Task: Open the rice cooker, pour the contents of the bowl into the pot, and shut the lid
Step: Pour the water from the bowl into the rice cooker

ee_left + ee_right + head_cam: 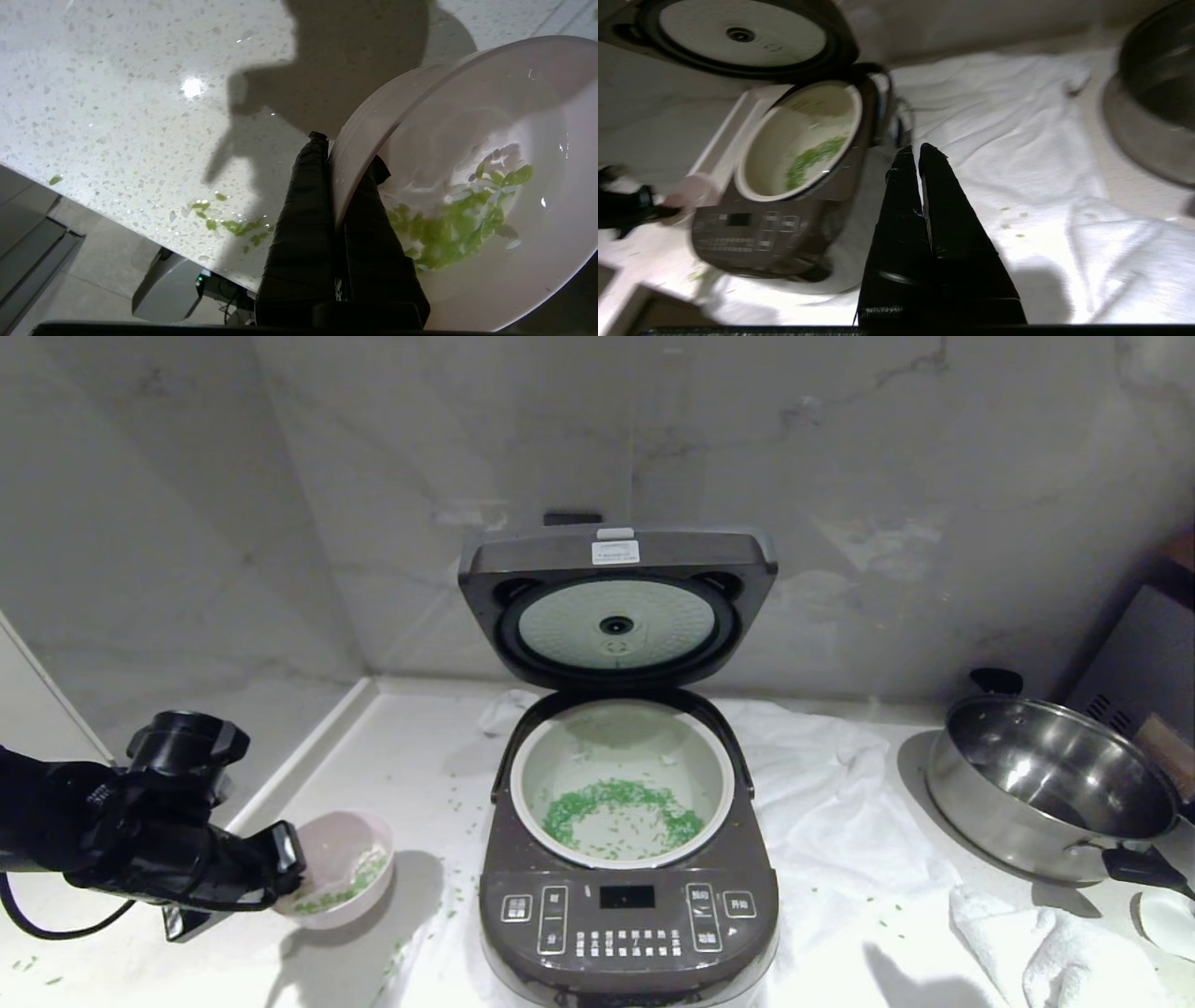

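Left gripper (343, 186) jaws clamped on the small pale pink bowl's (347, 859) rim, left of the open dark brown-grey rice cooker (627, 915), right gripper (920, 151) jaws pressed together, holding nothing, above the white cloth (1008, 140)

The rice cooker (627, 915) was set mid-tabletop, its lid (616, 602) raised upright. Green contents (621, 817) were ringed within the white pot (621, 784). The pink bowl (341, 868), tilted near the left edge, was kept with some bits.

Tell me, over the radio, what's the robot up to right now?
Left gripper shut on bowl rim, left of rice cooker. Right gripper shut, empty. Lid up, green bits in pot. Nothing blocking.
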### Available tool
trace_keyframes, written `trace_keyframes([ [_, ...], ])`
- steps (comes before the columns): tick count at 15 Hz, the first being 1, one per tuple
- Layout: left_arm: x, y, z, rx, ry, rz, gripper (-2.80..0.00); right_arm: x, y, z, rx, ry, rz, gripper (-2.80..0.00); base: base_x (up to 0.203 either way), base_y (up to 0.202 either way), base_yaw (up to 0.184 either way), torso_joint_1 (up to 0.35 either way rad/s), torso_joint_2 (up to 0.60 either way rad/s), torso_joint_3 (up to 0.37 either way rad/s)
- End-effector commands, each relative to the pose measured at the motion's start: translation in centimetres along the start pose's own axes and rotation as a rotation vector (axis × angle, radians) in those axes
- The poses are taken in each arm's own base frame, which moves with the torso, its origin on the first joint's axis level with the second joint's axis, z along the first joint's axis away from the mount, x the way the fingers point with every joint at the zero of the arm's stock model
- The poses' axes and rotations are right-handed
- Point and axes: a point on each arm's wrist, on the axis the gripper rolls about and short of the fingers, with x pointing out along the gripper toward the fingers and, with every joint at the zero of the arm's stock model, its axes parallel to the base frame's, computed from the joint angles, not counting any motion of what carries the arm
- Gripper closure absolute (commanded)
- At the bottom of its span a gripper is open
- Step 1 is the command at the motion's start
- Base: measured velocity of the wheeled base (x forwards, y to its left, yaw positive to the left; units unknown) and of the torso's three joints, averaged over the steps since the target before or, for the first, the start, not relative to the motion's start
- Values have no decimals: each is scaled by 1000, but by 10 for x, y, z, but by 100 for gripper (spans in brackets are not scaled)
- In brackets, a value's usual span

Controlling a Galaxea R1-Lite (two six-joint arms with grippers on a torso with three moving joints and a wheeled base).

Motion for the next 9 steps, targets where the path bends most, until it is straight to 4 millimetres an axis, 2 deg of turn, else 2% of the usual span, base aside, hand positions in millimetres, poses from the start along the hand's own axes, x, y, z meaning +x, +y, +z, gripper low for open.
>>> trace_keyframes([
  [1, -6, -9, 8, 6, -19, -18, 0, 57, 0, 24, 80, 164, 31, 0, 0, 0, 0, 0, 0, 0],
  [5, -18, -25, 17, 8, -23, -38, 0, 114, 12, 60, 182, 244, 161, 0, 0, 0, 0, 0, 0, 0],
  [9, -27, -41, 19, 24, -24, -63, 0, 175, 15, 79, 235, 305, 198, 0, 0, 0, 0, 0, 0, 0],
])
